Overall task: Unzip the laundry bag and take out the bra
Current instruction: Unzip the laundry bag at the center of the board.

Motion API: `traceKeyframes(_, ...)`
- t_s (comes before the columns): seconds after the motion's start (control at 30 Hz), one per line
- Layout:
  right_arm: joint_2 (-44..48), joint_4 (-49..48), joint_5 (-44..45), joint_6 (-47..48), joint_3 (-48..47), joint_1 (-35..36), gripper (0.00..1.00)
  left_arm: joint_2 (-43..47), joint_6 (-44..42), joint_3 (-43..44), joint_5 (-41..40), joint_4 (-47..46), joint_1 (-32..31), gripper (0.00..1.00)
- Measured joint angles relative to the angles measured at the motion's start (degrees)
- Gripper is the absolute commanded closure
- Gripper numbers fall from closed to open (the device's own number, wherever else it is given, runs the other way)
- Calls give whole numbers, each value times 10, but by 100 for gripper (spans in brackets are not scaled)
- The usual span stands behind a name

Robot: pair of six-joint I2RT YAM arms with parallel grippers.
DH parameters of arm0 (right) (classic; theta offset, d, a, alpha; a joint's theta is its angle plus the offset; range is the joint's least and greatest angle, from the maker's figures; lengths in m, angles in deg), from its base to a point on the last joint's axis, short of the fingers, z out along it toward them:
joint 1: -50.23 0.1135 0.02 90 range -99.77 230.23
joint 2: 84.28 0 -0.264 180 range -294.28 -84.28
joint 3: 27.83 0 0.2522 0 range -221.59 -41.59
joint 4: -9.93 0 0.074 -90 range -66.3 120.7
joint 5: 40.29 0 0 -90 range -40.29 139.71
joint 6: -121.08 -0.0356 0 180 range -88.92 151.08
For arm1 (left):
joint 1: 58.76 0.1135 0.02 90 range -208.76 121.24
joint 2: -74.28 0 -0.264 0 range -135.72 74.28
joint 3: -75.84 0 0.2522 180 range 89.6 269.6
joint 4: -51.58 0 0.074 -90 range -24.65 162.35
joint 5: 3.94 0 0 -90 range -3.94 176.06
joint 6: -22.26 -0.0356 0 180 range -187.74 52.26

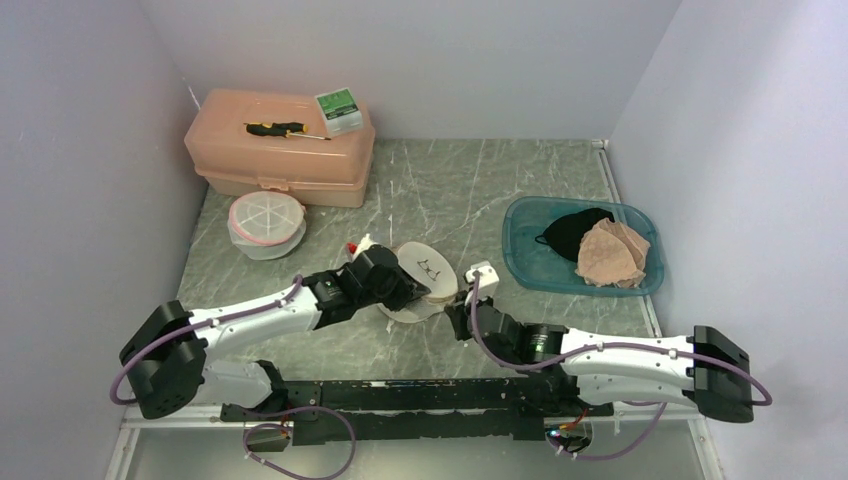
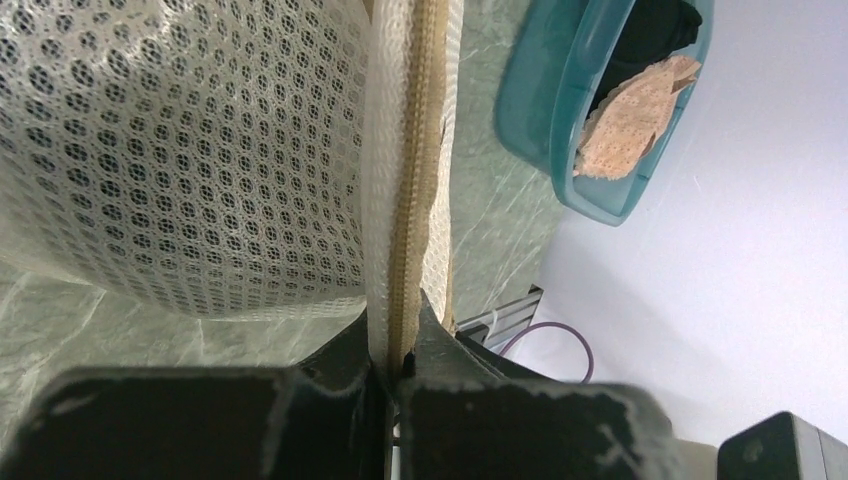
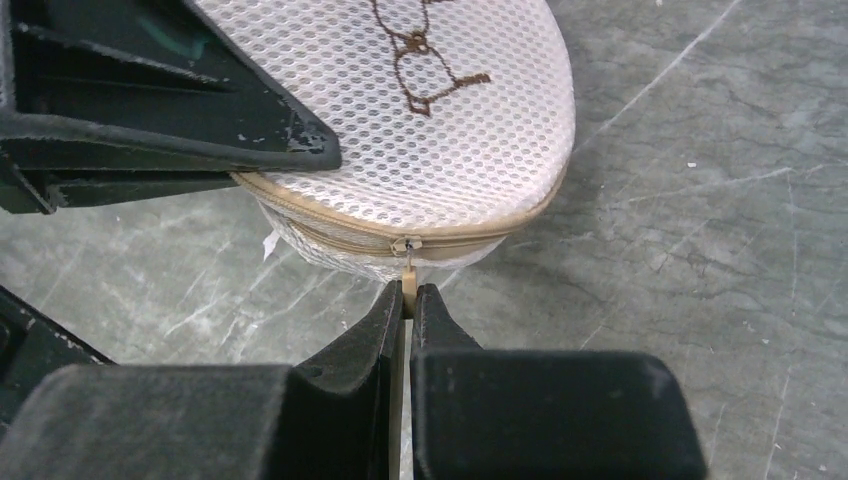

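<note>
The table carries the bag at its middle, just ahead of both arms and well apart from the tub on the right. The bag is a round, domed pouch of white mesh, and I judge it light and soft: it would buckle under a push and skid over the smooth top if tugged with nothing anchoring it. The bra cannot be seen through the mesh. The left gripper reaches in from the left with its fingers pinched tight on the zip, the tape and its mesh border running up out of the jaws, which makes a sound anchor on the firmest part of the bag. The right gripper comes from the near right, its fingers shut on the pull hanging from the slider at the rim. As far as it shows, the zip looks closed. The pull is a thin tab, likely to slip free, so it wants a deep pinch and a drag along the rim, not away from it.
</note>
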Motion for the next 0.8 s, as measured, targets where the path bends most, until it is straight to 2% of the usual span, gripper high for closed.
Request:
traceKeyframes(0.23, 17, 28, -39, -23, -13, -41, 100, 24, -5, -10, 8, -4, 20, 97)
traceKeyframes(0.47, 31, 40, -85, -37, -12, -118, 100, 48, -38, -21, 46, -13, 54, 97)
traceKeyframes(0.63, 59, 45, -97, -19, -12, -128, 100, 47, -95, -21, 118, -43, 89, 97)
traceKeyframes(0.8, 111, 67, -107, 20, -21, -128, 100, 20, -186, 11, 230, -57, 143, 97)
